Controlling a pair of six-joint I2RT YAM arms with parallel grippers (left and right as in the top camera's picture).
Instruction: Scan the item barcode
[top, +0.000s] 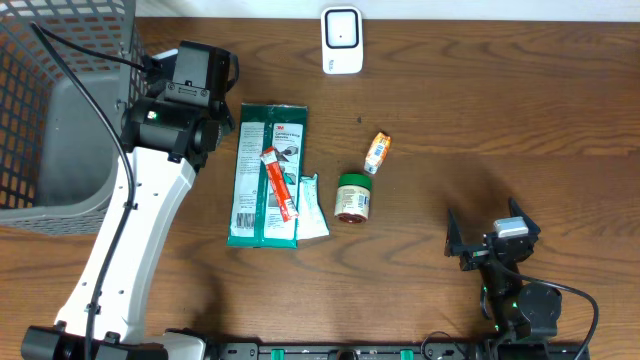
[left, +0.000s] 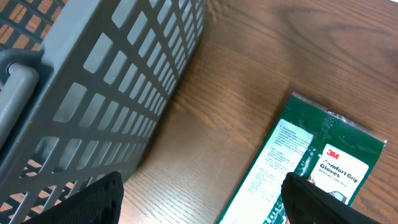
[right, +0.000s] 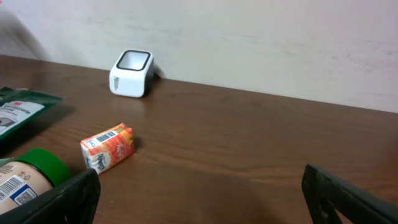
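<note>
Left gripper: fingers spread, empty, above the gap between basket and gloves pack. Pack lies flat mid-surface. Right gripper: fingers spread wide, empty. Pack judged light, floppy, with slick film. Suggest pinching a long edge.

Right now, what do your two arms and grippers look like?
Left arm: long white link, black joints, a small green light, a black cable alongside. Right arm: compact, black, with a pale camera block and looping black cable. Left gripper and right gripper: black wedge-shaped fingers.
</note>
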